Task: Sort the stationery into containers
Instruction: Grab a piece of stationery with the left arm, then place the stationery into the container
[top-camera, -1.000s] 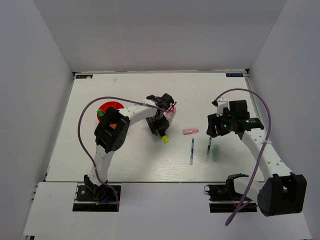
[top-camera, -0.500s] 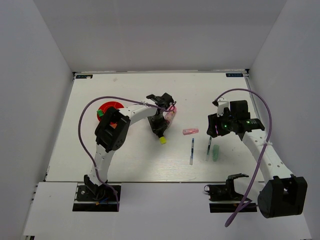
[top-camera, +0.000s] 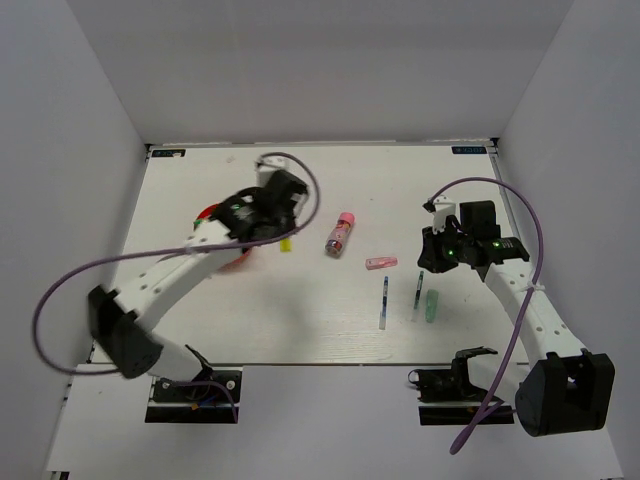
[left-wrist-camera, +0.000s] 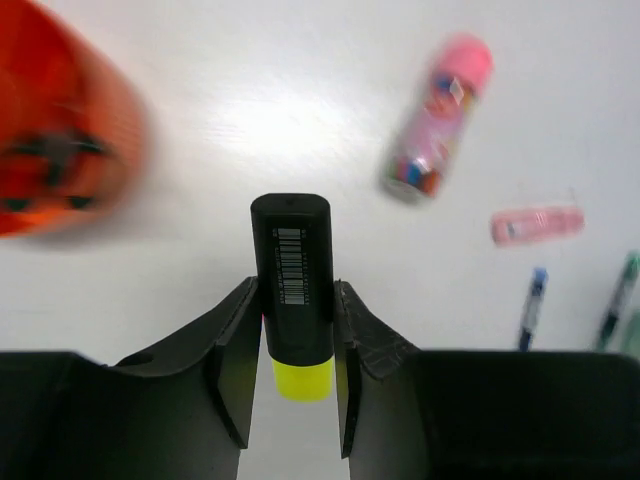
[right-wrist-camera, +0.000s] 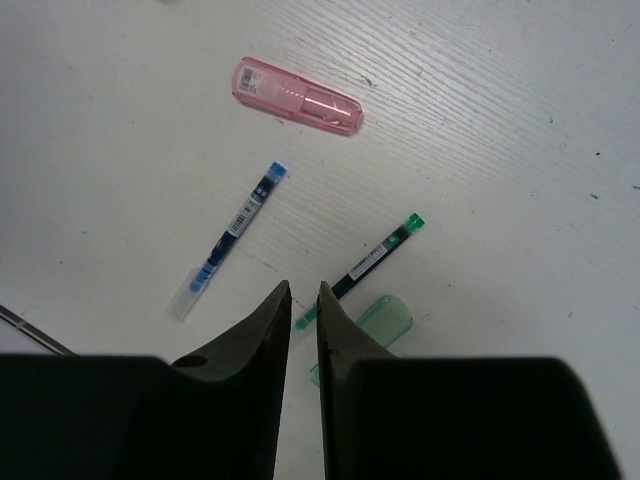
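Blue pen (top-camera: 384, 301), green pen (top-camera: 417, 293) and green cap (top-camera: 431, 305) lying on white surface (top-camera: 300, 320), right tool (right-wrist-camera: 302, 292) above them, closed to a slit, empty, pink eraser (top-camera: 380, 263), glue stick (top-camera: 341, 234), left tool (left-wrist-camera: 295, 300) clamped on yellow-capped highlighter (left-wrist-camera: 292, 270), near red cup (top-camera: 212, 214).

White table (top-camera: 480, 190), red organiser (left-wrist-camera: 70, 120) at left, pink glue stick (top-camera: 341, 234), pink eraser (top-camera: 381, 263), blue pen (top-camera: 384, 302), green pen (top-camera: 417, 296), pale-green cap (top-camera: 431, 305)
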